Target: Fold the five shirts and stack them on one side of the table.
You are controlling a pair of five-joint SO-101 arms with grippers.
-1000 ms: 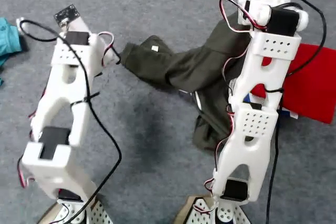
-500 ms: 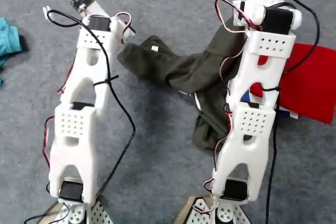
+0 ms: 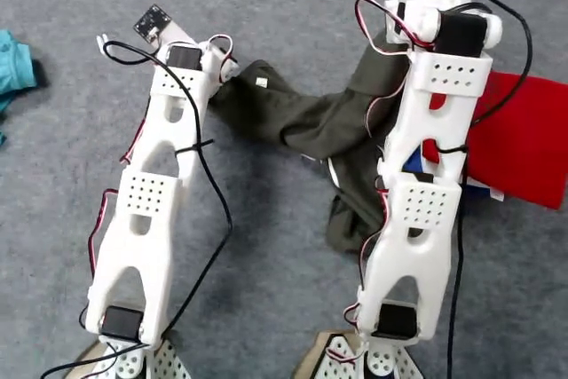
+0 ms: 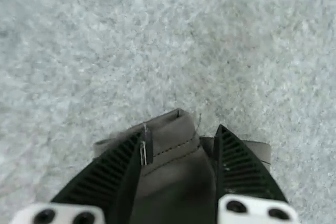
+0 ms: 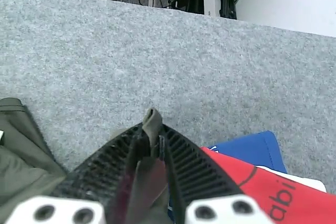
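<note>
Between the left fingers [image 4: 237, 167] lies the olive shirt [image 4: 172, 141].

On the red shirt [image 5: 236, 177], just beside the right claw [image 5: 152, 129], stands dark lettering [image 5: 277, 201]. It is cut off at the view's edge, and no whole word can be made out. A small white label [image 4: 143, 151] is sewn to the olive shirt [image 4: 173, 182], a short way to the right of the left claw [image 4: 179, 132]. Any print on it is too small to read.
</note>
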